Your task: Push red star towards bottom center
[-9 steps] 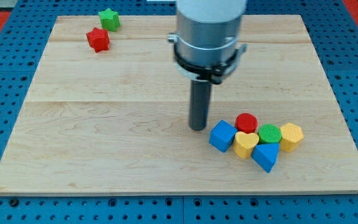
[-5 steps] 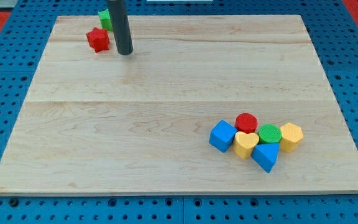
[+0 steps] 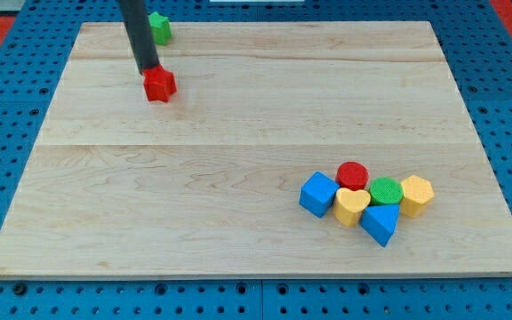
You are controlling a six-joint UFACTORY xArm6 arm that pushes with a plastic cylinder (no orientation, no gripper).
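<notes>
Dark and straight, the rod comes down from the view's top, and my tip [image 3: 148, 71] sits right against the upper-left edge of the red star [image 3: 159, 84]; there are no fingers, so nothing opens or closes. That red star is small, glossy and knobbly, lying in the worktop's [image 3: 238, 222] upper-left part. Just above it, near the top edge, sits a green star [image 3: 159, 27]. Well apart, at lower right, huddle a blue cube [image 3: 318, 194], red cylinder [image 3: 353, 174], yellow heart [image 3: 352, 206], green cylinder [image 3: 385, 190], yellow hexagon [image 3: 417, 194] and blue triangle [image 3: 380, 223].

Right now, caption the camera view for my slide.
My tip touches the red star from the view's upper left.
</notes>
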